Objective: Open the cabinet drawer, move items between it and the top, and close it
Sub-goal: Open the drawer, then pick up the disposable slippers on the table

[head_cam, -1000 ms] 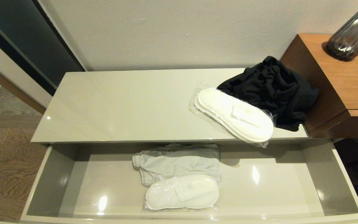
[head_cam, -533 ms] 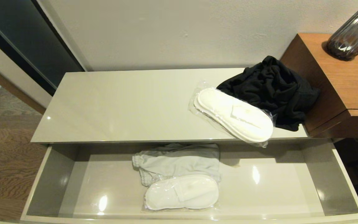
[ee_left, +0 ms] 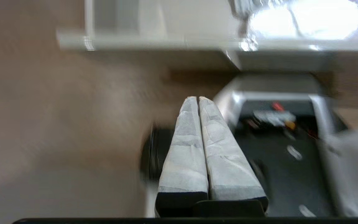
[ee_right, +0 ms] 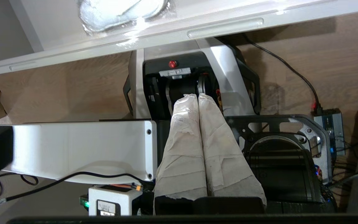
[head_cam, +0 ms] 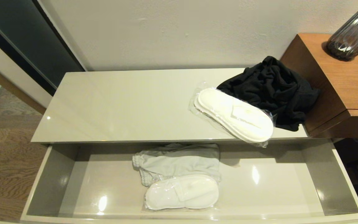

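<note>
Ahead of both claws, past the front rail, the cabinet drawer (head_cam: 315, 183) stands pulled fully out below the top (head_cam: 120, 105). Inside lie the light grey garment (head_cam: 179, 161) and one wrapped slipper pair (head_cam: 182, 192); up on the top sit the black garment (head_cam: 272, 87) and the other slipper pair (head_cam: 235, 114). Opening looks done; closing remains. Left claw (ee_left: 198, 99) and right claw (ee_right: 197, 96) are pinched together, empty, low over the robot's base. No legible writing.
</note>
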